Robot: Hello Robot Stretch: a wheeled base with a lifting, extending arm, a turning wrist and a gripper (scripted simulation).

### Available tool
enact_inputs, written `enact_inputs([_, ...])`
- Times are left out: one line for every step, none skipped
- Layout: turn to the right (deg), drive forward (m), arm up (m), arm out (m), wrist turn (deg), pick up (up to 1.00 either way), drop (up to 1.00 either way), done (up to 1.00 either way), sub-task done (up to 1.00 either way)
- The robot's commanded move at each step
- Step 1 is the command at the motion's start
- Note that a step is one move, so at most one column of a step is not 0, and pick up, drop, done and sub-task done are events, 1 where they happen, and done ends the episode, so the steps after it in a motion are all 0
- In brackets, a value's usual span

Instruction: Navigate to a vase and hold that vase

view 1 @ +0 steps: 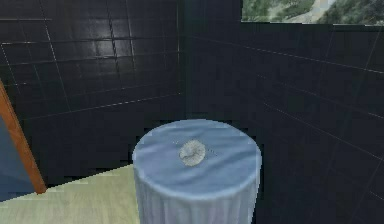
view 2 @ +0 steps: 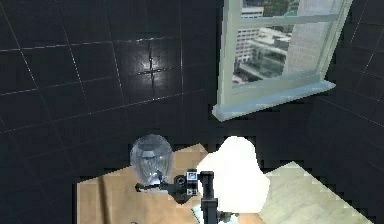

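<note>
A rounded, clear bluish glass vase [view 2: 150, 157] stands on a brown wooden tabletop [view 2: 105, 200] in the arm side view, against a dark tiled wall. The dark arm [view 2: 208, 205] rises from the bottom edge. My gripper [view 2: 160, 186] reaches left from the arm's end, just below the vase's base. I cannot tell whether it touches the vase or holds anything. In the forward view a small round whitish-grey object [view 1: 192, 152] lies on top of a round stand draped in pale blue cloth [view 1: 197, 180].
A white lumpy object [view 2: 240, 175] sits on the table right of the arm. A window [view 2: 275, 45] with a pale sill is set in the dark tiled wall [view 2: 90, 80]. Dark walls meet in a corner [view 1: 182, 60]; an orange door frame [view 1: 22, 145] stands left.
</note>
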Motion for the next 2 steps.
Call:
enact_inputs([0.0,0.0,0.0,0.0,0.0,1.0,0.0,0.0,0.0])
enact_inputs([0.0,0.0,0.1,0.0,0.0,0.0,0.0,0.0,0.0])
